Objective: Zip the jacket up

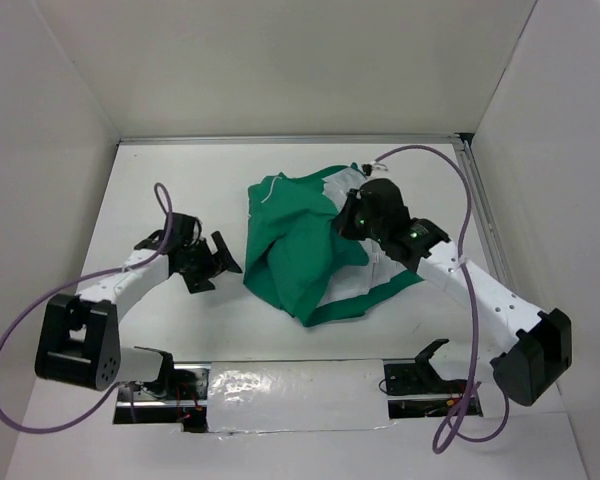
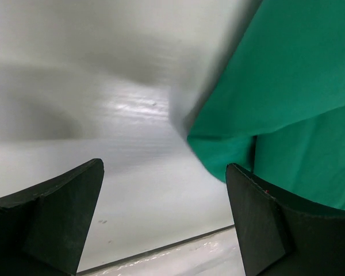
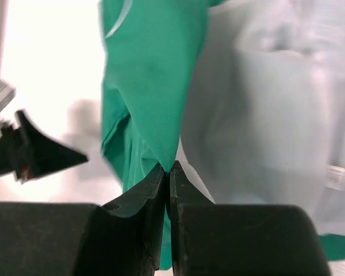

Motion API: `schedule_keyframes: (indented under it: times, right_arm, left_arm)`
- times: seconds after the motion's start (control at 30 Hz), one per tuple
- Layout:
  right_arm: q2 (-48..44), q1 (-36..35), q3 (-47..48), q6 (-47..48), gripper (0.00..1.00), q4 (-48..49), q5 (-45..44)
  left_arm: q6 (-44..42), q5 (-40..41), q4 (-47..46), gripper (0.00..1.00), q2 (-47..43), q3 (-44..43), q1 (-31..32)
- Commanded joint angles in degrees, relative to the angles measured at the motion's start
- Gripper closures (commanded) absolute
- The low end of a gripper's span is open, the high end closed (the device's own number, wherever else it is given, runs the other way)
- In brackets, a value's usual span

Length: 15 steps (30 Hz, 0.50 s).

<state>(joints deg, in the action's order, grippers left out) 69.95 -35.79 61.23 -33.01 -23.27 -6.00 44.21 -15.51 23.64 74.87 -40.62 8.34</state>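
The green jacket (image 1: 300, 250) lies crumpled in the middle of the white table, with its light grey lining (image 1: 375, 275) showing on the right side. My right gripper (image 1: 348, 222) is shut on a fold of the jacket's green cloth (image 3: 155, 103), which rises in a pinched peak from between its jaws; the grey lining (image 3: 270, 115) spreads to the right of it. My left gripper (image 1: 220, 262) stands open just left of the jacket, above the table, with nothing between its fingers (image 2: 259, 218). The jacket's green edge (image 2: 287, 86) lies beyond its right finger. The zip is hidden.
White walls close in the table on three sides. A metal rail (image 1: 485, 220) runs along the table's right edge. A shiny foil strip (image 1: 290, 390) lies at the near edge between the two arm bases. The left gripper's tip (image 3: 34, 152) shows at the left of the right wrist view.
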Motion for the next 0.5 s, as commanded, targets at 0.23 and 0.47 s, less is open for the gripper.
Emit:
schedule_keyframes:
  times: [0.23,0.47]
  right_arm:
    - [8.8,10.0,-4.6,-2.0,0.79,-2.7,-0.1]
    - [9.9,11.1,-4.1,-2.1,0.71,-1.4,-1.3]
  left_arm:
    - [1.8,6.2,-0.5,0.01,20.4,-16.4,14.0]
    - [3.6,8.6,3.3,0.35,26.1,-20.1,14.0]
